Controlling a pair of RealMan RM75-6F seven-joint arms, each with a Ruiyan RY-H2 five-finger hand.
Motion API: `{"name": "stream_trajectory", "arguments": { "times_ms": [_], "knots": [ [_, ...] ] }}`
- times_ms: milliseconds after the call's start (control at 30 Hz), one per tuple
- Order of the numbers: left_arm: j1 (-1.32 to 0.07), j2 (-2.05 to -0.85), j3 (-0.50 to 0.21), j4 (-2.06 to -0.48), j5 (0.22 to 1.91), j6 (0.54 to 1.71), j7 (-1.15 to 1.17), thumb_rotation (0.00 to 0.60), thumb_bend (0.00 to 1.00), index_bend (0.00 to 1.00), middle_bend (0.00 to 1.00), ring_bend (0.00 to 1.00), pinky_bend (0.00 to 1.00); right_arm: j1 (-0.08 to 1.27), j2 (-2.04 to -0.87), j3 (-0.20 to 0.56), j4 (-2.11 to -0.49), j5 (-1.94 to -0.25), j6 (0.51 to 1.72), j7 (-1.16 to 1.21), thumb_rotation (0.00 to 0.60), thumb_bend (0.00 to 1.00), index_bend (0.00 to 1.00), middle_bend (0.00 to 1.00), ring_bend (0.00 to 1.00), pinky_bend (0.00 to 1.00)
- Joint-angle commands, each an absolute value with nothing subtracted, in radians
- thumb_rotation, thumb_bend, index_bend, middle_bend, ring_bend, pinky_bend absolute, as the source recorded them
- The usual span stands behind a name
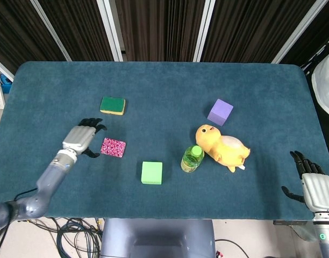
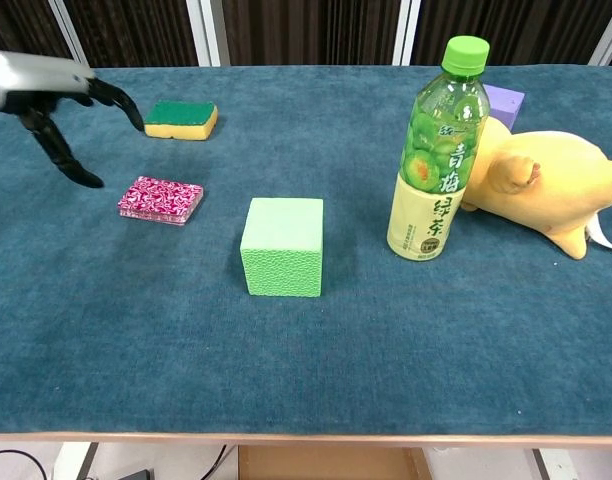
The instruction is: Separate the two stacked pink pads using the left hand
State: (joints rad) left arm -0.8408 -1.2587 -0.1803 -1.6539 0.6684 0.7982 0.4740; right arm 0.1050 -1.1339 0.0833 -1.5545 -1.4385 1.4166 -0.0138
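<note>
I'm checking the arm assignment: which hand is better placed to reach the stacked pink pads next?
Left. The left hand hovers open just beside the pink pads, holding nothing. The right hand sits at the table's far near-right edge, with the bottle and plush duck in between.

1. The left hand [image 1: 81,137] is hovering just beside the pink pads [image 1: 113,147], fingers spread.
2. The right hand [image 1: 314,188] is sitting at the counter's [image 1: 164,86] near right edge, fingers apart, holding nothing.

Robot lab test station
A bench [image 1: 164,80] covered in teal cloth, dark curtains [image 1: 164,27] behind, loose cables [image 1: 73,234] (on the floor beneath).
</note>
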Motion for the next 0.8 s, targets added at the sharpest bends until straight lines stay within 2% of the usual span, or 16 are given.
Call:
{"name": "stream_trajectory", "arguments": {
  "times_ms": [33, 300, 800],
  "knots": [
    [-0.864, -1.288, -0.16, -1.631, 0.653, 0.81, 0.499, 0.6, 0.16, 0.29, 0.13, 0.0, 0.0, 0.105, -1.134, 0.084, -1.553, -1.44, 1.419, -0.011, 0.6, 0.2, 0.05, 0.08, 0.15, 0.22],
    [-0.901, -1.367, -0.142, -1.554, 0.624, 0.823, 0.516, 0.6, 0.16, 0.31, 0.13, 0.0, 0.0, 0.106, -1.131, 0.082, -1.55, -1.444, 1.417, -0.002, 0.6, 0.2, 0.05, 0.08, 0.15, 0.22],
    [-0.941, -1.406, -0.112, -1.523, 0.604, 0.815, 0.532, 0.6, 0.17, 0.36, 0.13, 0.0, 0.0, 0.106, -1.129, 0.081, -1.548, -1.447, 1.419, 0.007, 0.6, 0.2, 0.05, 0.08, 0.15, 0.22]
  ]
}}
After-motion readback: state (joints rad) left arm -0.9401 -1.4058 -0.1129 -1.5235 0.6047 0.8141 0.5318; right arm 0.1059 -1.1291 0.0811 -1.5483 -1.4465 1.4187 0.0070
